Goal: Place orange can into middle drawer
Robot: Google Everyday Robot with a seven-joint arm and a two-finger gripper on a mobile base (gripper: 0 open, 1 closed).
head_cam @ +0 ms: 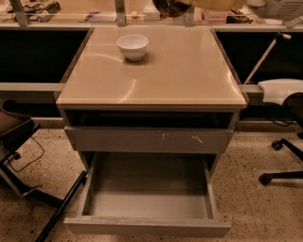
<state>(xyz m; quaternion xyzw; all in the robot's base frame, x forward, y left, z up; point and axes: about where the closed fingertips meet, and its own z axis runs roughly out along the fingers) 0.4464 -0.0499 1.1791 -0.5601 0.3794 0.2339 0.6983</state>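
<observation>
- The pincer (pixel 208 4) hangs at the top edge, clamped on the orange can (pixel 171 6).
- The middle drawer (pixel 147 198) stands open well below the pincer.
- A white bowl (pixel 132 46) sits on the surface (pixel 180 71), down-left of the pincer.

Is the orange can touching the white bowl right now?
Apart. The camera view shows the can at the top edge beside the hand, with bare tabletop between it and the bowl.

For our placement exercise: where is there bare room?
Middle drawer: bare floor between its walls. Tabletop: free in front and right of the white bowl. Clutter behind the table. End effector holds the orange can at top edge.
</observation>
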